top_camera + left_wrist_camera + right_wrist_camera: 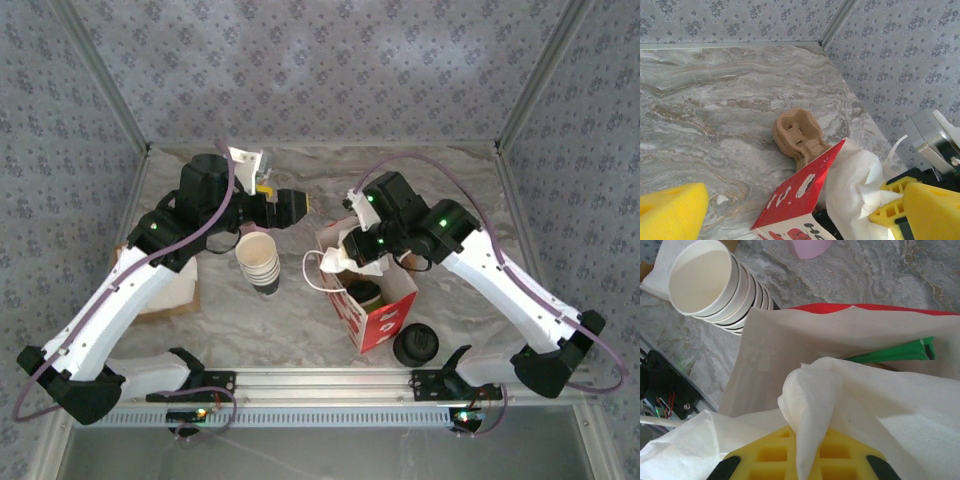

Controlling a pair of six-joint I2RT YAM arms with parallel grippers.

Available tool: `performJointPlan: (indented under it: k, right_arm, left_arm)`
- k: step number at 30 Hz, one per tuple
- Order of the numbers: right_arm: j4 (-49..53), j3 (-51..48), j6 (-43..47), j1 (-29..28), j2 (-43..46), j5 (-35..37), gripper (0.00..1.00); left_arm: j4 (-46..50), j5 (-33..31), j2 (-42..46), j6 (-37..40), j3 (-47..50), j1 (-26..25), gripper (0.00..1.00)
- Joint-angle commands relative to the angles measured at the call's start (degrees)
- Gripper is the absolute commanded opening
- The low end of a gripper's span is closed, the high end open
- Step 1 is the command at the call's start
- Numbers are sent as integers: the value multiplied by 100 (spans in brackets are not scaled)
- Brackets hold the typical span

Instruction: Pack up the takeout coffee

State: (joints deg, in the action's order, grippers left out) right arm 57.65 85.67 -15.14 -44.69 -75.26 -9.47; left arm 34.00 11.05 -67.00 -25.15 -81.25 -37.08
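Beside right hand (345, 262) with napkin (810, 405), takeout coffee (365, 293)

A grey-and-beige marbled tabletop (320, 165) lies evenly lit inside an enclosure of pale blue-grey walls (320, 70) printed with small floral sprigs, joined at the far corners by slanting metal posts (100, 75), with a ribbed aluminium rail (320, 382) along the near edge.
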Motion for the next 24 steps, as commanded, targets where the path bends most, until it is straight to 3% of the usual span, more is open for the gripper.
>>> performJointPlan:
  k: [1, 10, 17, 24]
  right_arm:
    - [-52, 145, -66, -106, 163, -185, 0]
    - [-291, -390, -209, 60, 179, -633, 0]
    - [-261, -724, -391, 457, 203, -764, 0]
    - [-364, -863, -517, 489, 94, -663, 0]
  left_arm:
    - [-168, -54, 56, -43, -21, 22, 100]
    - [-191, -35, 14, -43, -17, 19, 99]
    - [-175, -40, 12, -43, -15, 26, 99]
    - [-177, -25, -23, -43, -31, 21, 99]
